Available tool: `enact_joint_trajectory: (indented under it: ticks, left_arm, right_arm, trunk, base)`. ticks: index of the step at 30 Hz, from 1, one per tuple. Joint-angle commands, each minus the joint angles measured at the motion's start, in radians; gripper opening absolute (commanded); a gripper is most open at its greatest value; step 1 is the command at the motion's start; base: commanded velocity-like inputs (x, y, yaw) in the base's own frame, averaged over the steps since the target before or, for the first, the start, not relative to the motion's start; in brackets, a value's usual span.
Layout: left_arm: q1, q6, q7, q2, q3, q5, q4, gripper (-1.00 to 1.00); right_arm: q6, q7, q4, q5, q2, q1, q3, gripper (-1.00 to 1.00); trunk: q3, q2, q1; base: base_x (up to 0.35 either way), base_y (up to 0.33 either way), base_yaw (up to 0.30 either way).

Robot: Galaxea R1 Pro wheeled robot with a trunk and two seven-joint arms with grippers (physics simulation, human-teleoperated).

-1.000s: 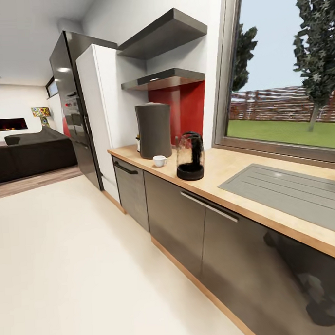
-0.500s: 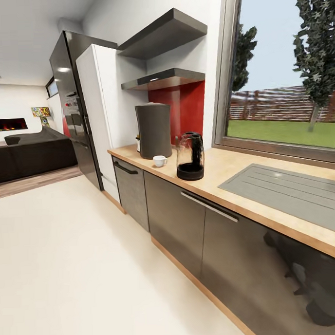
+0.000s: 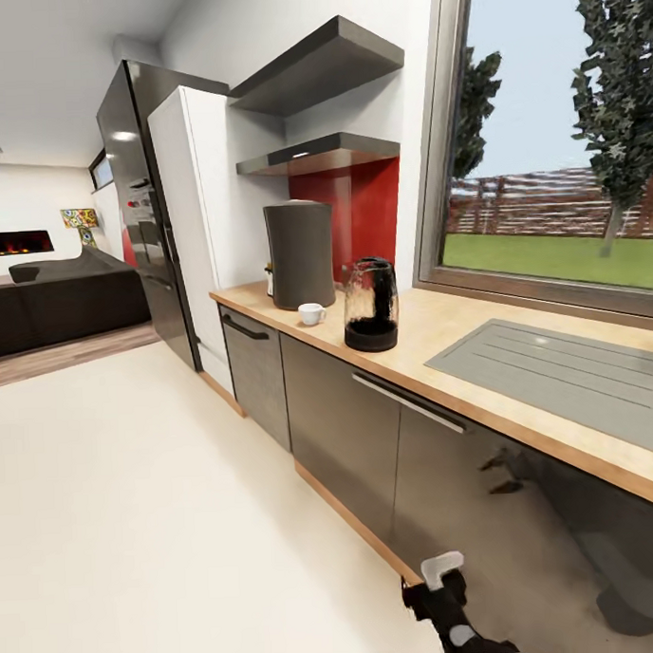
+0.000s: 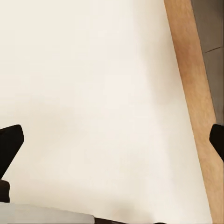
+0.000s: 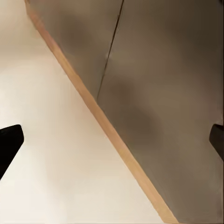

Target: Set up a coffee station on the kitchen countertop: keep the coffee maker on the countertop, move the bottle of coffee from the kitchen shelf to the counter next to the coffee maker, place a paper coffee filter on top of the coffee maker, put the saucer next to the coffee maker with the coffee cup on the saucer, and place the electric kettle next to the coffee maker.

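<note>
Wooden countertop (image 3: 459,321) bearing the grey coffee maker (image 3: 301,253), white coffee cup (image 3: 311,314) beside it, and glass electric kettle (image 3: 370,306). Left gripper (image 4: 112,142) and right gripper (image 5: 112,142): jaws spread wide, empty. No legible writing.

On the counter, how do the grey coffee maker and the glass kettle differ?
The coffee maker is opaque grey and taller; the electric kettle is clear glass on a black base, and shorter. The coffee maker stands nearer the white cabinet, the kettle nearer the sink. Both stand upright on the wooden countertop, the white cup between them.
</note>
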Motion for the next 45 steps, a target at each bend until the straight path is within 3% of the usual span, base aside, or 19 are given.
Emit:
enact_joint_trajectory:
  ticks: [1, 3, 11, 13, 16, 19, 20, 21, 23, 28, 29, 30, 31, 33, 34, 38, 41, 44, 45]
  left_arm:
    - [-0.001, -0.006, -0.001, 0.000, 0.007, -0.008, 0.002, 1.00]
    - [-0.001, -0.006, 0.001, -0.001, 0.007, -0.008, 0.002, 1.00]
    - [-0.001, -0.006, 0.002, -0.001, 0.006, -0.008, 0.002, 1.00]
    - [-0.001, -0.006, 0.002, -0.001, 0.005, -0.008, 0.002, 1.00]
    - [-0.001, -0.006, 0.002, -0.001, 0.005, -0.008, 0.002, 1.00]
    - [-0.001, -0.006, 0.002, -0.001, 0.005, -0.008, 0.002, 1.00]
    - [-0.001, -0.006, 0.002, -0.001, 0.005, -0.008, 0.002, 1.00]
    - [-0.001, -0.006, 0.002, -0.001, 0.004, -0.008, 0.002, 1.00]
    - [-0.001, -0.006, 0.002, -0.001, 0.004, -0.008, 0.002, 1.00]
    - [-0.001, -0.006, 0.002, -0.001, 0.004, -0.008, 0.002, 1.00]
    - [-0.001, -0.006, 0.002, -0.001, 0.004, -0.008, 0.002, 1.00]
    - [-0.001, -0.006, 0.002, -0.001, 0.004, -0.008, 0.002, 1.00]
    - [-0.001, -0.006, 0.002, -0.001, 0.003, -0.008, 0.002, 1.00]
    - [-0.001, -0.006, 0.002, -0.001, 0.003, -0.008, 0.002, 1.00]
    - [-0.001, -0.006, 0.002, -0.001, 0.003, -0.008, 0.002, 1.00]
    - [-0.001, -0.006, 0.002, -0.001, 0.003, -0.008, 0.002, 1.00]
    - [-0.001, -0.006, 0.002, -0.001, 0.003, -0.008, 0.002, 1.00]
    - [-0.001, -0.006, 0.002, -0.001, 0.003, -0.008, 0.002, 1.00]
    - [-0.001, -0.006, 0.002, -0.001, 0.003, -0.008, 0.002, 1.00]
  right_arm:
    - [-0.001, -0.039, 0.006, -0.004, 0.025, -0.073, 0.008, 1.00]
    - [0.011, -0.073, 0.005, -0.003, 0.050, -0.112, 0.007, 1.00]
    - [0.085, -0.142, -0.057, -0.001, 0.084, -0.193, 0.007, 1.00]
    - [0.091, -0.232, -0.135, 0.011, 0.087, -0.215, 0.007, 1.00]
    - [0.095, -0.402, -0.289, 0.073, 0.087, -0.246, 0.007, 1.00]
    - [0.121, -0.623, -0.497, 0.196, 0.087, -0.278, 0.002, 1.00]
    - [0.121, -0.623, -0.497, 0.196, 0.087, -0.278, 0.002, 1.00]
    - [0.144, -0.696, -0.576, 0.232, 0.085, -0.287, -0.012, 1.00]
    - [0.188, -0.783, -0.709, 0.279, 0.081, -0.311, -0.082, 1.00]
    - [0.286, -0.828, -0.878, 0.385, 0.057, -0.341, -0.237, 1.00]
    - [0.343, -0.834, -0.945, 0.442, 0.041, -0.345, -0.309, 1.00]
    - [0.373, -0.836, -0.981, 0.470, 0.031, -0.347, -0.348, 1.00]
    - [0.437, -0.837, -1.055, 0.521, 0.007, -0.349, -0.432, 1.00]
    - [0.504, -0.835, -1.125, 0.560, -0.019, -0.351, -0.520, 1.00]
    - [0.571, -0.827, -1.186, 0.586, -0.043, -0.352, -0.608, 1.00]
    - [0.683, -0.783, -1.271, 0.614, -0.086, -0.353, -0.770, 1.00]
    - [0.778, -0.714, -1.316, 0.655, -0.131, -0.353, -0.949, 1.00]
    - [0.835, -0.656, -1.331, 0.721, -0.158, -0.353, -1.068, 1.00]
    - [0.841, -0.646, -1.332, 0.735, -0.162, -0.353, -1.081, 1.00]
  trunk:
    - [-0.001, -0.001, 0.000]
    - [-0.001, -0.001, 0.000]
    - [-0.001, -0.001, 0.000]
    - [-0.001, -0.001, 0.000]
    - [-0.001, -0.001, 0.000]
    - [-0.001, -0.001, 0.000]
    - [-0.001, -0.001, 0.000]
    - [-0.001, -0.001, 0.000]
    - [-0.001, -0.001, 0.000]
    - [-0.001, -0.001, 0.000]
    - [-0.001, -0.001, 0.000]
    - [-0.001, -0.001, 0.000]
    - [-0.001, -0.001, 0.000]
    - [-0.001, -0.001, 0.000]
    - [-0.001, -0.001, 0.000]
    - [-0.001, -0.001, 0.000]
    - [-0.001, -0.001, 0.000]
    - [-0.001, -0.001, 0.000]
    - [-0.001, -0.001, 0.000]
  base:
    - [0.000, 0.000, 0.000]
    - [0.000, 0.000, 0.000]
    - [0.000, 0.000, 0.000]
    - [0.000, 0.000, 0.000]
    - [0.000, 0.000, 0.000]
    - [0.000, 0.000, 0.000]
    - [0.000, 0.000, 0.000]
    - [0.000, 0.000, 0.000]
    - [0.000, 0.000, 0.000]
    - [0.000, 0.000, 0.000]
    - [0.000, 0.000, 0.000]
    - [0.000, 0.000, 0.000]
    - [0.000, 0.000, 0.000]
    - [0.000, 0.000, 0.000]
    - [0.000, 0.000, 0.000]
    - [0.000, 0.000, 0.000]
    - [0.000, 0.000, 0.000]
    - [0.000, 0.000, 0.000]
    - [0.000, 0.000, 0.000]
